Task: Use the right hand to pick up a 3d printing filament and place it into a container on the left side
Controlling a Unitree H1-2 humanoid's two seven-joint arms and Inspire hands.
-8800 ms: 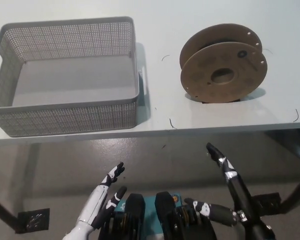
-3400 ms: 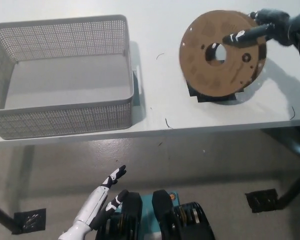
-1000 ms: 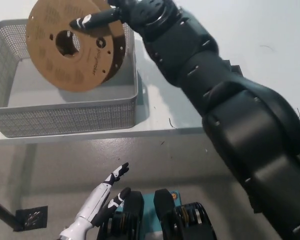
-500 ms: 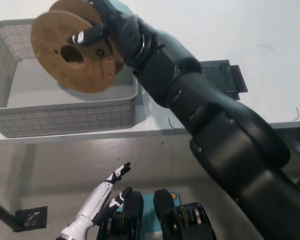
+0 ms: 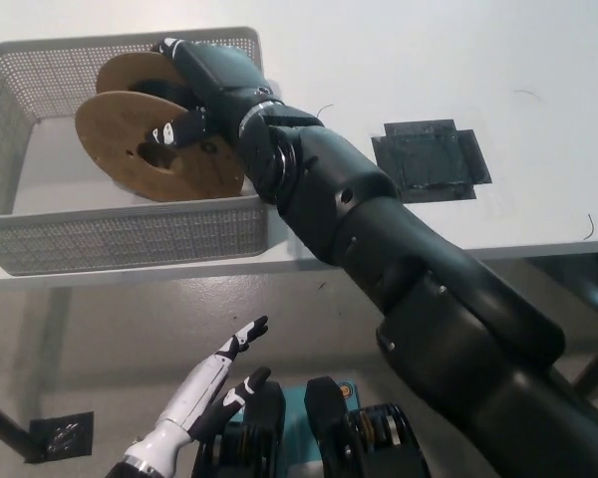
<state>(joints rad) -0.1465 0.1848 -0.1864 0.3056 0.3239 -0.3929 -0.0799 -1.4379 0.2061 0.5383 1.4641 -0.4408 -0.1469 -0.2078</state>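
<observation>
While my black right hand (image 5: 201, 88) grips the brown cardboard filament spool (image 5: 159, 144), fingers wrapped over its rim and hub, the spool sits low inside the grey perforated plastic basket (image 5: 130, 237) at the table's left. Judged status: transport complete; release and withdrawal remain. My white left hand (image 5: 214, 383) rests below the table edge, fingers spread. White tabletop (image 5: 399, 60) carries a black square mat (image 5: 431, 159); grey floor (image 5: 80, 329) lies beneath.
</observation>
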